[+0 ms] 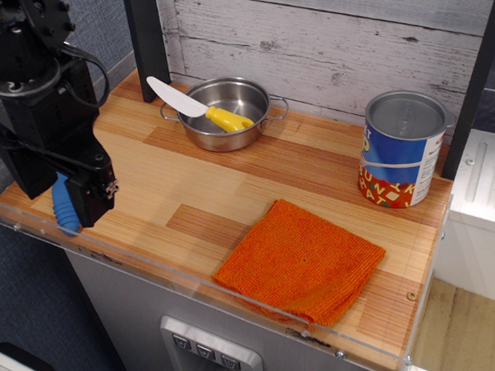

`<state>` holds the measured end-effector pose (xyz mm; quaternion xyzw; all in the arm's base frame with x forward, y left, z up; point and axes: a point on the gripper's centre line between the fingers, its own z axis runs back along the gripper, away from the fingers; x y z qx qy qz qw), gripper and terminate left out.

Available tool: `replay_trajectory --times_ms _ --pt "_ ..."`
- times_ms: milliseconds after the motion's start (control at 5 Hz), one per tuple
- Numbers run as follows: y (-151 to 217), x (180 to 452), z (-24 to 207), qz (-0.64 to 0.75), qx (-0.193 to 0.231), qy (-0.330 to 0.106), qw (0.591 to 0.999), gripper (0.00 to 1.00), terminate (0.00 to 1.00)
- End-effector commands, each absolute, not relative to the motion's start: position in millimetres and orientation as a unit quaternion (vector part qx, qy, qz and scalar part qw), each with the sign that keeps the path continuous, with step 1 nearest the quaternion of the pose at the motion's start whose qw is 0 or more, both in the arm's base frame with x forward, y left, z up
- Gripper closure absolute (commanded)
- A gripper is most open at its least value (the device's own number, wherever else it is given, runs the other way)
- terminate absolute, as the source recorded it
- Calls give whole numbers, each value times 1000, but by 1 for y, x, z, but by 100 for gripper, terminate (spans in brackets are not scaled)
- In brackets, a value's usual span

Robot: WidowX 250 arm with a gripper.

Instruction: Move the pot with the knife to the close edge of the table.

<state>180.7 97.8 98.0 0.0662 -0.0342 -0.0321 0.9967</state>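
The small shiny steel pot (242, 99) stands at the far side of the wooden table (173, 185), near the back wall. The knife (196, 107) lies across the pot, its white blade sticking out over the left rim and its yellow handle inside. My black gripper (77, 208) hangs over the table's near left corner, well away from the pot. Its fingers are open. A blue-handled fork (62, 207) shows right beside it.
A tall blue-labelled tin can (400, 150) stands at the far right. A folded orange cloth (300, 261) lies at the near right edge. A clear acrylic rim (161, 271) runs along the near edge. Black posts stand at the back left and right.
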Motion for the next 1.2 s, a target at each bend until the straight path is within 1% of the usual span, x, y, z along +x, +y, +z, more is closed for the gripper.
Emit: replay_trajectory --times_ms 0,200,400,600,800,1000 --pt "98 181 98 -32 66 -34 997 0 0" --pt "98 198 101 93 45 -25 994 0 0" --pt "101 213 103 218 27 -42 975 0 0" --pt "105 229 104 330 -8 -57 942 0 0" --pt "110 248 99 445 -32 -82 891 0 0" --pt "117 270 91 554 -59 -86 826 0 0"
